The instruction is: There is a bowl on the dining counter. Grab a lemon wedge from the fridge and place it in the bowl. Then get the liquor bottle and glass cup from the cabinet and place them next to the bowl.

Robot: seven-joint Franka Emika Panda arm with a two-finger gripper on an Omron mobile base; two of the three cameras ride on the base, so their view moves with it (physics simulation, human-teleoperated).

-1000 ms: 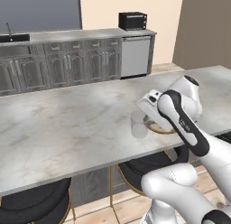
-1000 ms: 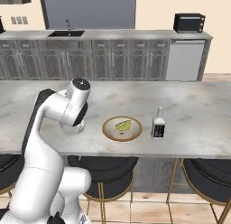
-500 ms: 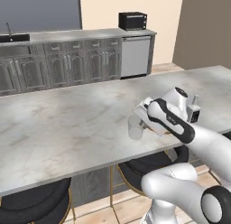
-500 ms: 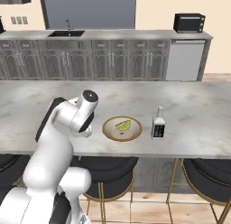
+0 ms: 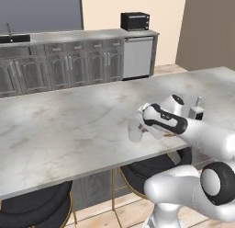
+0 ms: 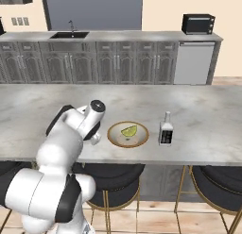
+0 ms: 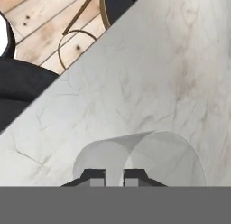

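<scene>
Glass cup coming down beside the bowl, last item of the job

At centre-left of the right base view the gripper (image 6: 96, 137) is clenching the glass cup (image 5: 135, 130) by its wall, holding it low over the dining counter (image 6: 203, 110); rightward, the lemon wedge (image 6: 129, 131) is already lying in the bowl (image 6: 127, 134) and the liquor bottle (image 6: 166, 129) is standing just beside it. Only the release seems left. The arm is hiding whether the cup is touching the marble.
</scene>
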